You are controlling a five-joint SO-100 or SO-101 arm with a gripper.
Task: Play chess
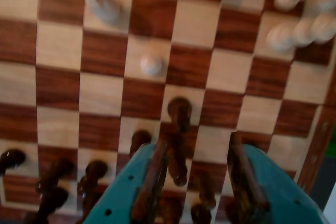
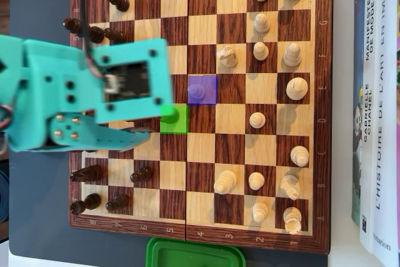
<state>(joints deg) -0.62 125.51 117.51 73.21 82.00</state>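
A wooden chessboard (image 2: 202,23) carries dark pieces at the left and pale pieces at the right of the overhead view. A green-tinted square holds a dark pawn (image 2: 173,117), which stands just ahead of my jaws in the wrist view (image 1: 180,111). A blue-tinted square holds a pale pawn (image 2: 201,89), further off and to the left in the wrist view (image 1: 152,64). My teal gripper (image 1: 198,142) is open above the dark back rows. A dark piece (image 1: 178,166) stands close to the left finger (image 1: 152,182), ungripped. The arm (image 2: 94,92) hides the squares under it.
Pale pieces (image 2: 259,51) fill the board's right half and dark pieces (image 2: 90,172) its left edge. Books (image 2: 375,117) lie along the right. A green lid (image 2: 194,254) sits below the board. More dark pieces (image 1: 52,182) stand left of my jaws.
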